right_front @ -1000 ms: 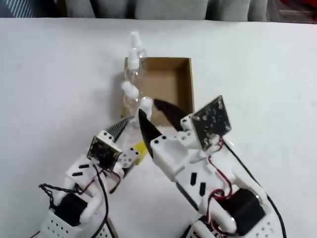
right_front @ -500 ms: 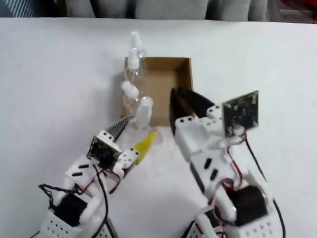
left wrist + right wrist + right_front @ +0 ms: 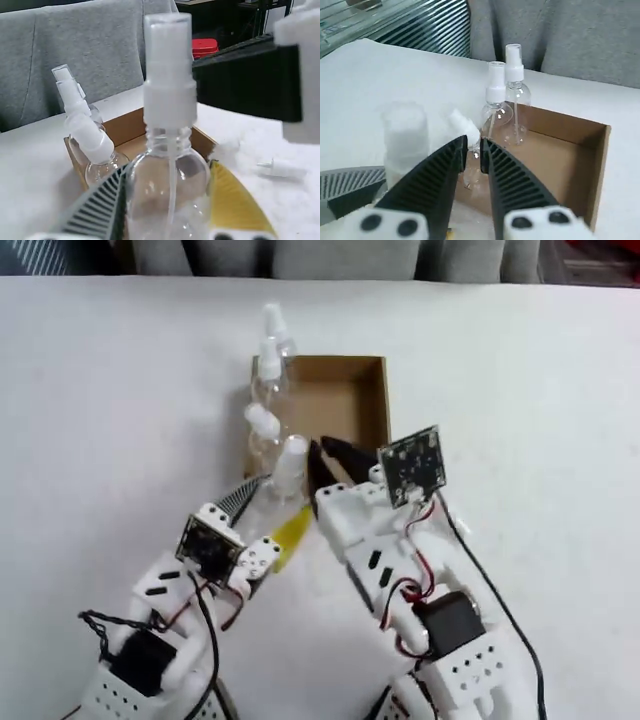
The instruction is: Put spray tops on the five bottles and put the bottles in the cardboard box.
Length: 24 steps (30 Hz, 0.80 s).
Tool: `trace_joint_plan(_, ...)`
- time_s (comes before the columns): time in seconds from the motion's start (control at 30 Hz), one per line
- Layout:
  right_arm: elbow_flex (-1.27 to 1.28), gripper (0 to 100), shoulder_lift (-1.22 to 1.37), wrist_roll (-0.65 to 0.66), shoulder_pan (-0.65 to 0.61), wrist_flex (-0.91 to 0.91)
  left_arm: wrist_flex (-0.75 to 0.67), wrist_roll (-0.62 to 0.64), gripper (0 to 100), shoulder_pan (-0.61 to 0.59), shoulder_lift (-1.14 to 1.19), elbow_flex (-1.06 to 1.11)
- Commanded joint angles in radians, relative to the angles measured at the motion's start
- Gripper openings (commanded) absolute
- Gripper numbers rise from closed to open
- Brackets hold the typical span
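My left gripper is shut on a clear bottle that stands upright on the table just in front of the cardboard box. The bottle sits between the grey ribbed finger and the yellow finger. A white spray top sits on its neck. My right gripper hovers right beside that top, black fingers a narrow gap apart with nothing between them. Three capped bottles stand or lean along the box's left wall, seemingly inside it.
A loose spray top lies on the white table to the right of the held bottle. The right half of the box floor is bare. Grey chairs stand behind the table's far edge.
One second ago my right gripper stood wide open around the held bottle's spray top. It swung away to the right, then came back beside the top with its fingers closer together. The left arm kept still.
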Motion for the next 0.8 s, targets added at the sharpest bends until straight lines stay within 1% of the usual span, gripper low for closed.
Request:
trace_joint_plan(0.0, -0.011, 1.7, -0.018, 0.005, -0.047, -0.016, -0.037, -0.006, 2, -0.008, -0.012, -0.014)
trace_joint_plan(0.23, 0.002, 1.7, -0.018, 0.005, -0.038, 0.002, -0.037, -0.006, 2, -0.008, -0.012, -0.014)
trace_joint_plan(0.33, 0.014, 1.7, -0.018, 0.005, 0.015, 0.05, -0.037, -0.006, 2, -0.01, -0.012, -0.014)
trace_joint_plan(0.43, 0.034, 1.7, -0.018, 0.005, 0.117, 0.094, -0.037, -0.006, 2, -0.01, -0.012, -0.014)
trace_joint_plan(0.53, 0.083, 1.7, -0.018, 0.005, 0.213, 0.094, -0.037, -0.006, 2, -0.01, -0.012, -0.014)
trace_joint_plan(0.6, 0.117, 1.7, -0.018, 0.005, 0.239, 0.093, -0.037, -0.006, 2, -0.01, -0.012, -0.014)
trace_joint_plan(0.77, 0.18, 1.7, -0.018, 0.005, 0.24, 0.102, -0.037, 0.002, 2, -0.01, -0.012, -0.014)
